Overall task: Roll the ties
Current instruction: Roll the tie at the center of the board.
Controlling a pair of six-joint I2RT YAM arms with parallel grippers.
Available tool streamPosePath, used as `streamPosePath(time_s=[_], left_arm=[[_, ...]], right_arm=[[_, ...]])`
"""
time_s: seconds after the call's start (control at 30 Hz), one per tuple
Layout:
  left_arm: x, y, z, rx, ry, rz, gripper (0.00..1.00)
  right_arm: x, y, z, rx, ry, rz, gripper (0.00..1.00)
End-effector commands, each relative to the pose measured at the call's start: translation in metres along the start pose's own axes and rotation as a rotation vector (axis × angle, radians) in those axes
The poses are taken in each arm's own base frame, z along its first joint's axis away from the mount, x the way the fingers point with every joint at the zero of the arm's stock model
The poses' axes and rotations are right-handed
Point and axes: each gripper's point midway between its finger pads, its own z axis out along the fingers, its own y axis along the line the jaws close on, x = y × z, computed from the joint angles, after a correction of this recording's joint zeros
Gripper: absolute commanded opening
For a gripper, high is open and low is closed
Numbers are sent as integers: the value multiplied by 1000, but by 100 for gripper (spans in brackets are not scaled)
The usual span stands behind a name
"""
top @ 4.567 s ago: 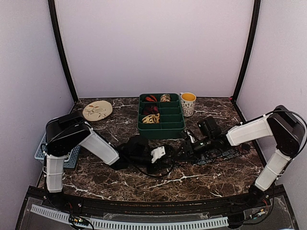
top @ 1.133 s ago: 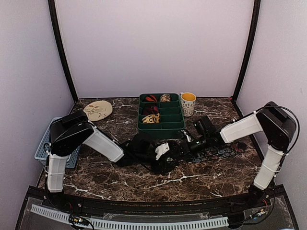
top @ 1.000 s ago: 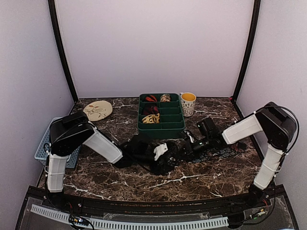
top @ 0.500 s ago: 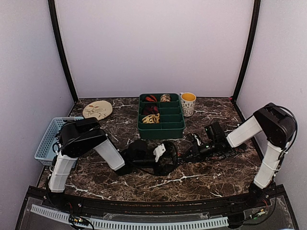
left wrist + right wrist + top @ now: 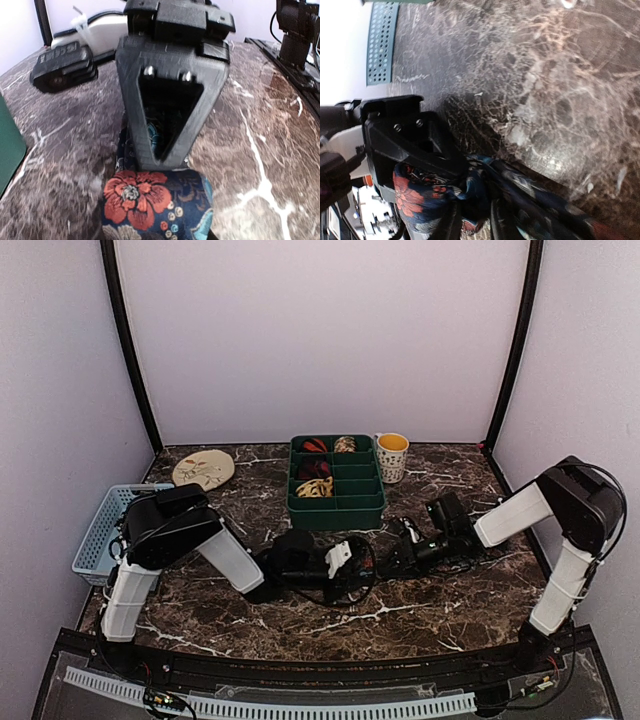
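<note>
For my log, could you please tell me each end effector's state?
Left end effector: closed on the tie.
Right end effector: cannot be told.

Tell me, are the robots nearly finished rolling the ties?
Partway. Several rolled ties already sit in the green tray. Now the left pincer is clamped on a half-rolled flowery tie, its tail lying loose on the table. Left: finish that roll, then probably tuck it into the tray.

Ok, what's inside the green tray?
The tray holds four rolled ties: red-black and tan in the back row, dark red, then cream, down the left column. Its near wall partly hides the front cells' floors.
</note>
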Motion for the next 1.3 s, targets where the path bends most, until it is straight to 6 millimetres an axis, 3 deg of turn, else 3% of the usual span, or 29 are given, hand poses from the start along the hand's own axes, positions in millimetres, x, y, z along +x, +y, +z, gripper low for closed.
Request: streamPosePath(time_s=[0.0, 0.17, 0.43, 0.57, 0.67, 0.77, 1.0, 1.27], left_arm=[[36, -7, -31, 14, 195, -29, 24], [51, -13, -52, 28, 315, -15, 24], [54, -16, -58, 48, 335, 10, 24], [55, -14, -56, 35, 332, -4, 24], [57, -13, -57, 35, 339, -22, 24], [60, -11, -58, 27, 359, -30, 24], [66, -12, -61, 25, 385, -32, 25], [69, -10, -65, 11, 409, -37, 25]], right_arm=[[4, -3, -9, 100, 0, 11, 29], [-14, 25, -23, 86, -44, -67, 41], [-30, 9, -11, 175, -9, -102, 37], [-17, -3, 3, 204, 63, -92, 28], [1, 7, 7, 164, 110, -111, 20], [5, 20, 2, 133, 100, -116, 20], [-18, 44, -10, 131, 10, -141, 39], [-9, 70, 13, 25, 53, -132, 47]])
